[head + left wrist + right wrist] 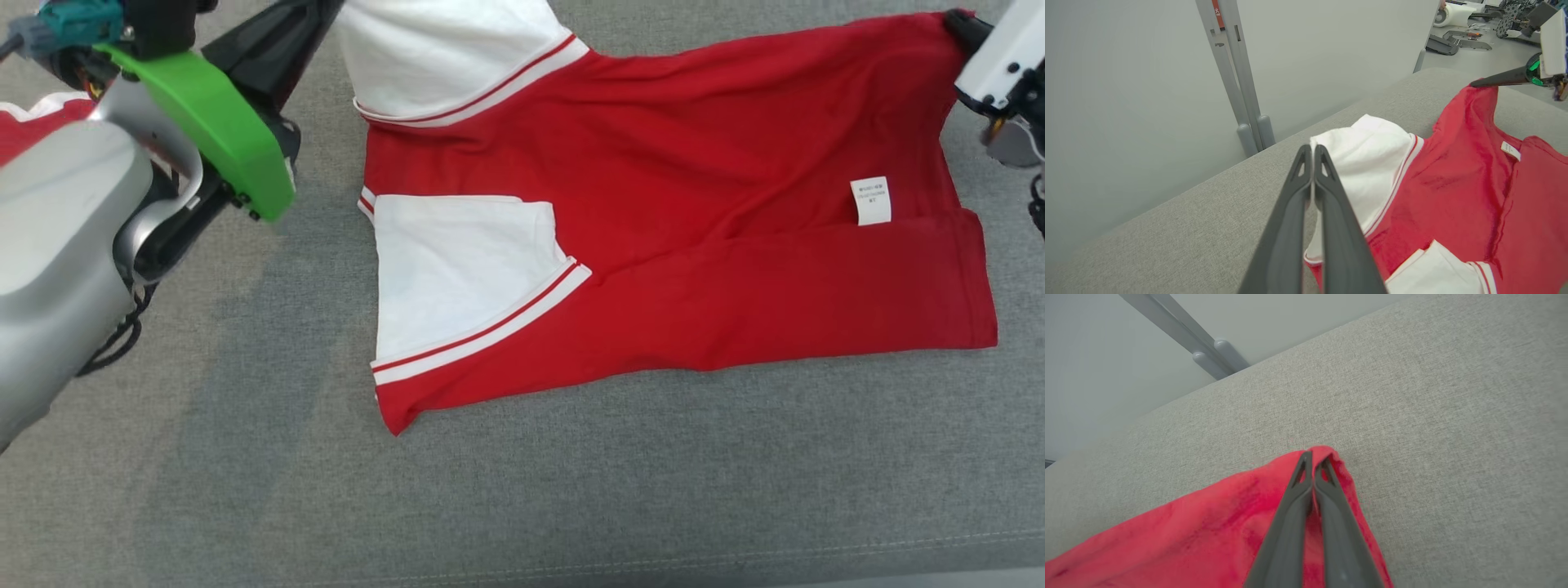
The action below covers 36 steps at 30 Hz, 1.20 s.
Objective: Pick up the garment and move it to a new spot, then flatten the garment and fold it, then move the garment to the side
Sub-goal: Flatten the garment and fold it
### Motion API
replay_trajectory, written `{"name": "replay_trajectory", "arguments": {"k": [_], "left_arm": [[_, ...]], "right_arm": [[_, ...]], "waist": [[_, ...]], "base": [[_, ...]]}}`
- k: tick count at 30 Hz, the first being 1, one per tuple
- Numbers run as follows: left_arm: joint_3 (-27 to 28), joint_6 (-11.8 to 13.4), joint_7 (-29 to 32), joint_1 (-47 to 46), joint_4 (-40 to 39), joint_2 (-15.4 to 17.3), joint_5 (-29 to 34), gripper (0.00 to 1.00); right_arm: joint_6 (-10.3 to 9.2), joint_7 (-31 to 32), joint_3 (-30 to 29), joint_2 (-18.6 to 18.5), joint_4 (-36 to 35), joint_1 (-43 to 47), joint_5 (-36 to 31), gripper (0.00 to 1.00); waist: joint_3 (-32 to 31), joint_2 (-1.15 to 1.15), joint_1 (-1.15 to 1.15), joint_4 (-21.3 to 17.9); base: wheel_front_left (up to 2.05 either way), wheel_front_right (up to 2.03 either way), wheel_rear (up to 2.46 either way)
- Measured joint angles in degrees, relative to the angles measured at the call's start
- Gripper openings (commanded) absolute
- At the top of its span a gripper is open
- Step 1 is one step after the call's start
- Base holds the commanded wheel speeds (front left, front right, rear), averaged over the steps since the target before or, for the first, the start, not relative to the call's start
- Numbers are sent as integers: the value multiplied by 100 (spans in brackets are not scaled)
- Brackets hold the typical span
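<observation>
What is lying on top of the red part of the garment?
A folded-in white sleeve and a small white label lie on the red garment. What the sleeve covers beneath it cannot be seen.

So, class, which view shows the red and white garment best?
The head view: the garment lies almost whole, both white sleeves and label visible. The left wrist view gives a slanted part, a sleeve in the left gripper; the right wrist view, a red corner in the right gripper.

You get soft, bright, even light. A faint shadow lies beside the left arm (57, 245). The red garment (1208, 522) looks blurry up close.
</observation>
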Motion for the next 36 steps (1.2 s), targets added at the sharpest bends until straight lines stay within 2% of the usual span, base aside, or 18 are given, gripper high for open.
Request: {"name": "replay_trajectory", "arguments": {"k": [9, 18, 22, 26, 31, 32, 33, 34, 35, 36], "left_arm": [[-19, 34, -169, 906, -991, 413, -241, 0], [-41, 330, -278, 1898, -1794, 680, -259, 0], [-44, 435, -300, 2240, -1960, 698, -220, 0], [-46, 600, -303, 2529, -1996, 664, 129, 0], [-58, 668, -292, 2928, -1675, 397, 416, 0], [-59, 687, -292, 3008, -1557, 311, 416, 0], [-62, 695, -296, 3067, -1461, 252, 417, 0], [-59, 740, -321, 3138, -1346, 166, 415, 19], [-56, 770, -336, 3201, -1234, 86, 414, 60], [-52, 803, -358, 3265, -1139, 14, 417, 100]], "right_arm": [[-1, 166, 638, -693, -918, 1045, 1042, 0], [0, 12, 1026, -1117, -1422, 2010, 1638, 0], [0, -125, 1098, -1243, -1523, 2373, 1791, 0], [-1, -170, 1215, -1291, -1552, 2703, 1911, 0], [0, -302, 1440, -1262, -1460, 2902, 1898, 0], [0, -344, 1479, -1215, -1413, 2938, 1897, 10], [0, -379, 1514, -1179, -1376, 2969, 1897, 38], [0, -419, 1557, -1141, -1330, 2989, 1896, 93], [0, -495, 1581, -1121, -1289, 3001, 1890, 100], [0, -621, 1592, -1106, -1252, 3023, 1875, 100]], "waist": [[-282, 0, 0, 176], [-449, 0, 0, 257], [-507, 0, 0, 266], [-580, 0, 0, 272], [-659, 0, 0, 251], [-683, 0, 0, 246], [-706, 0, 0, 243], [-741, 0, 0, 239], [-780, 0, 0, 235], [-825, 0, 0, 231]], "base": [[0, 0, 0], [0, 0, 0], [0, 0, 0], [0, 0, 0], [0, 0, 0], [0, 0, 0], [0, 0, 0], [0, 0, 0], [0, 0, 0], [0, 0, 0]]}}
